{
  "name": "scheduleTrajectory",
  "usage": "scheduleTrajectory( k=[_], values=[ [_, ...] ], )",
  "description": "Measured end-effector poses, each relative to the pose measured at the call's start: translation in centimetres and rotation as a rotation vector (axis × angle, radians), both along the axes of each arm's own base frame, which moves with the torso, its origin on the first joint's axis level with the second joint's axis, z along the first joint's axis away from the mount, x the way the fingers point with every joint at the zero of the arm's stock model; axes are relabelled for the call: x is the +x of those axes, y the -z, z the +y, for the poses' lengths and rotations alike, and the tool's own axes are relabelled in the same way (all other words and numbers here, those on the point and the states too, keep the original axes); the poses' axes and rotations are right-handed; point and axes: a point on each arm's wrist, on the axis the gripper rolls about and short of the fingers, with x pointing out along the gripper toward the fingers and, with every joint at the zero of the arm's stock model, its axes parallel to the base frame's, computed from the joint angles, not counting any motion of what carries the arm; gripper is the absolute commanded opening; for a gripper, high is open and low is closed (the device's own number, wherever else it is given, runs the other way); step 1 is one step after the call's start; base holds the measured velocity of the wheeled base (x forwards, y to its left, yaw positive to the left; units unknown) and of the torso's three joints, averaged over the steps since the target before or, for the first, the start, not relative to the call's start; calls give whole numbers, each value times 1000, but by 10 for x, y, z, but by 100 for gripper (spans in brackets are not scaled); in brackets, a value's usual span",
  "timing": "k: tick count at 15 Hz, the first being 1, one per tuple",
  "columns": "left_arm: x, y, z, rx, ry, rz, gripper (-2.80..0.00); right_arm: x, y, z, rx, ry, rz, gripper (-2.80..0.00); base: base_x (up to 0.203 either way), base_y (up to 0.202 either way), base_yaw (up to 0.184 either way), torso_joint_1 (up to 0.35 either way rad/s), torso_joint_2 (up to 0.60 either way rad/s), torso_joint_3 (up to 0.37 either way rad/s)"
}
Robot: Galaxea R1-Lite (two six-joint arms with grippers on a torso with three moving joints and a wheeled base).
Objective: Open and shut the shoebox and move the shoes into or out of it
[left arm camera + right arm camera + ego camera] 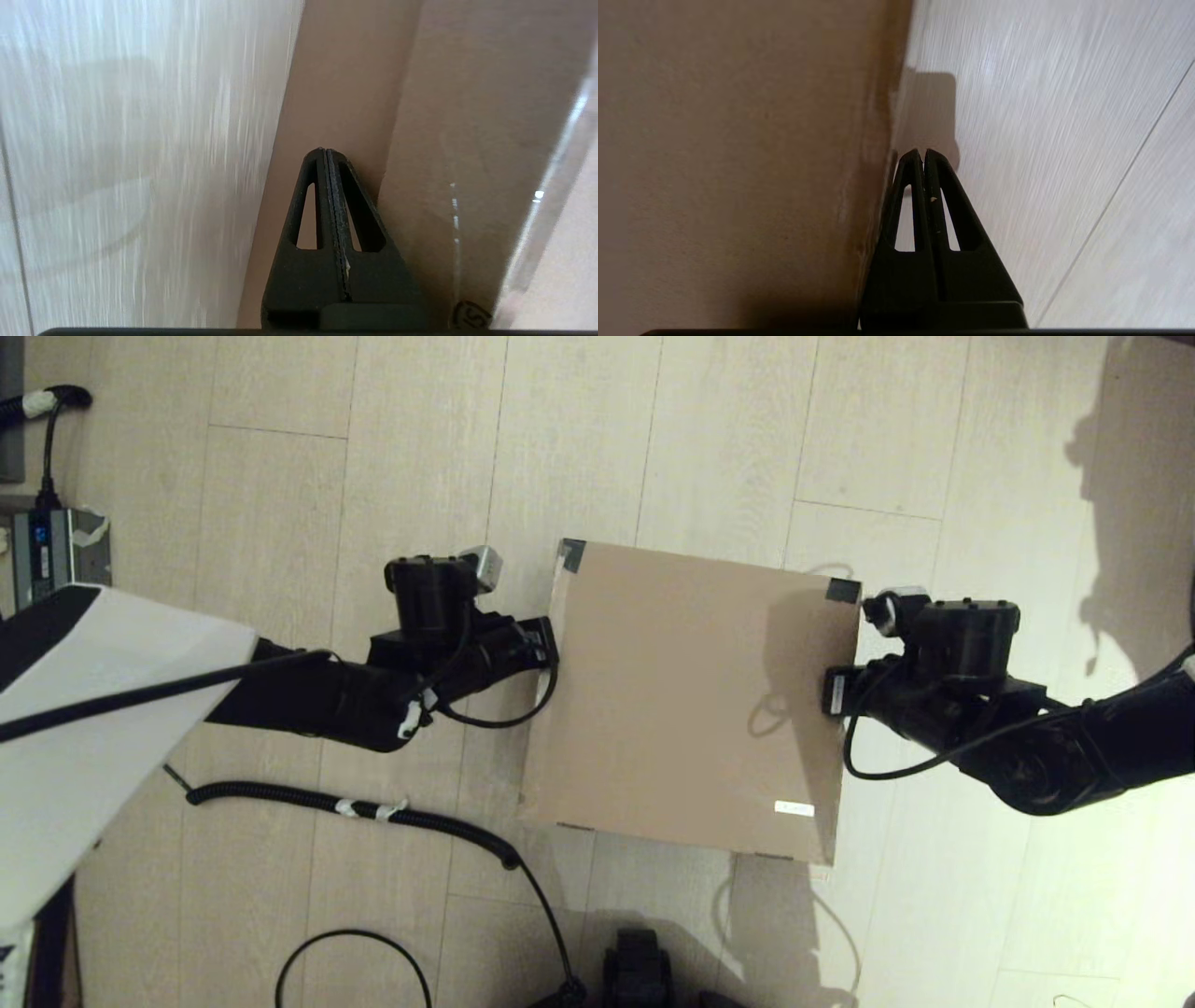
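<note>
Shoebox (672, 700), lid down, on the floor (280, 523): we are pressing our clenched left hand (327, 154) and clenched right hand (922, 154) against its opposite sides, probably to steady it.

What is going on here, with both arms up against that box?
A closed brown shoebox sits on the pale wood floor, lid down, dark tape on its two far corners and a small white label near the front. The left gripper is at the box's left side and the right gripper at its right side, each with fingers shut together and holding nothing. No shoes are in sight. A coiled black cable lies on the floor in front of the left arm.
</note>
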Motion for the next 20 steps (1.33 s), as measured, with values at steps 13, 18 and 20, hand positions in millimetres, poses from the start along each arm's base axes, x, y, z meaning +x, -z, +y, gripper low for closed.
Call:
scheduleTrajectory(
  k=[13,18,20],
  values=[
    [-67,-38,56,19,-120,45,-280,-108,-93,-45,-9,78,-33,-280,0,0,0,0,0,0],
    [-171,-62,115,38,-245,-20,-280,-224,-73,-69,-110,133,20,-280,0,0,0,0,0,0],
    [-223,-62,145,59,-335,-63,-280,-268,-58,-83,-124,213,5,-280,0,0,0,0,0,0]
  ],
)
